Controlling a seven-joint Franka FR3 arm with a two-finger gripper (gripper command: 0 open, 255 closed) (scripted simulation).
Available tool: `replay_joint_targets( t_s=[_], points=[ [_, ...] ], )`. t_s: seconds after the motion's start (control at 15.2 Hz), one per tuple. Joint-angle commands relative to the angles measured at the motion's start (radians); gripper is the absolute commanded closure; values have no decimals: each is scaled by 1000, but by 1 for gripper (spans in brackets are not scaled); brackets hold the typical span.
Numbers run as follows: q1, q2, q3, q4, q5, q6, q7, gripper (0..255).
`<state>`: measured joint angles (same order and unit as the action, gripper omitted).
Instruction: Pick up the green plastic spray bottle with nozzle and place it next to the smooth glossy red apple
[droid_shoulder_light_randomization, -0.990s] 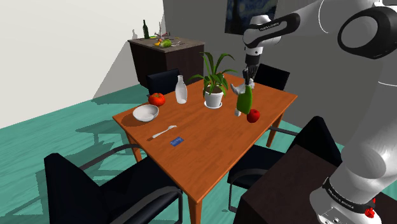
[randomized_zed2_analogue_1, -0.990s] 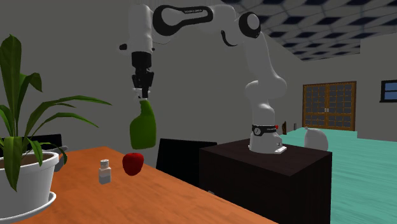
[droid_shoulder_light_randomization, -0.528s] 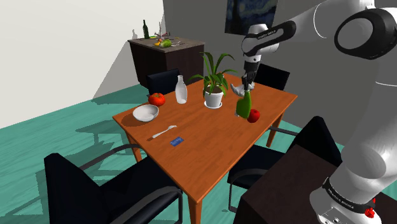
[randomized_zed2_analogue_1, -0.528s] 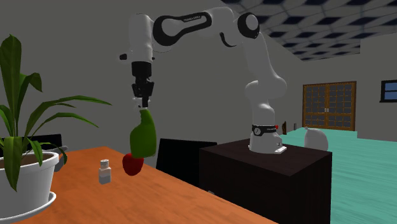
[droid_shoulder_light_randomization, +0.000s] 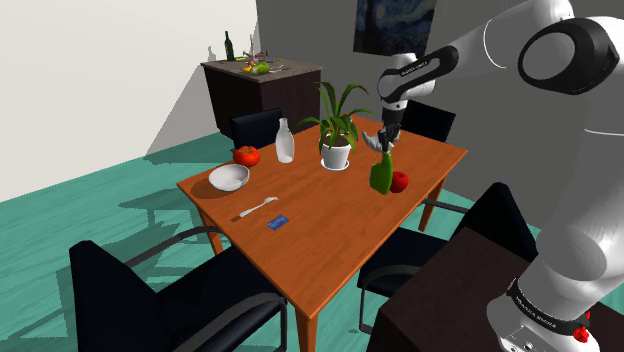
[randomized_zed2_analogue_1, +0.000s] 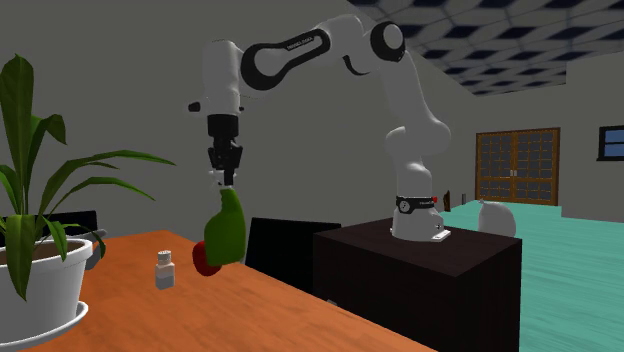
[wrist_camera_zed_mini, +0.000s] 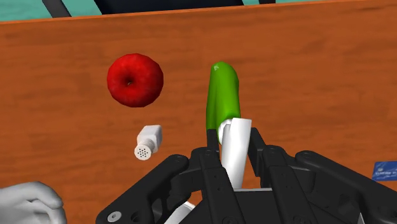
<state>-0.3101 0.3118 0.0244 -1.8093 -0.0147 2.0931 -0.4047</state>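
The green spray bottle (droid_shoulder_light_randomization: 381, 173) hangs upright by its white nozzle (wrist_camera_zed_mini: 233, 145), and my gripper (droid_shoulder_light_randomization: 384, 141) is shut on that nozzle. The red apple (droid_shoulder_light_randomization: 399, 181) lies on the wooden table (droid_shoulder_light_randomization: 330, 225), just beside the bottle on the shoulder view's right. In the second exterior view the bottle (randomized_zed2_analogue_1: 225, 230) partly covers the apple (randomized_zed2_analogue_1: 202, 261), below my gripper (randomized_zed2_analogue_1: 223, 177). In the wrist view the green body (wrist_camera_zed_mini: 222, 95) points away from my gripper (wrist_camera_zed_mini: 233, 147), with the apple (wrist_camera_zed_mini: 134, 79) close by. Whether the bottle's base touches the table I cannot tell.
A small white shaker (wrist_camera_zed_mini: 148, 141) lies near the apple. A potted plant (droid_shoulder_light_randomization: 337, 128), a white bottle (droid_shoulder_light_randomization: 285, 141), a tomato (droid_shoulder_light_randomization: 246, 155), a bowl (droid_shoulder_light_randomization: 229, 177), a spoon (droid_shoulder_light_randomization: 257, 207) and a blue card (droid_shoulder_light_randomization: 278, 223) share the table. Dark chairs (droid_shoulder_light_randomization: 165, 300) surround it.
My gripper has come down with the spray bottle, carrying it lower and closer to the apple. The apple and shaker have stayed put.
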Motion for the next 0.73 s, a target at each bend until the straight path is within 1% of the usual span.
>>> replay_joint_targets(
  t_s=[0.0, 0.59, 0.66],
  points=[
    [-1, 10, 0, -12, 0, 23, -1, 255],
    [0, 76, -2, -57, -3, 133, 1, 255],
    [0, 76, -2, -57, -3, 133, 1, 255]
  ],
)
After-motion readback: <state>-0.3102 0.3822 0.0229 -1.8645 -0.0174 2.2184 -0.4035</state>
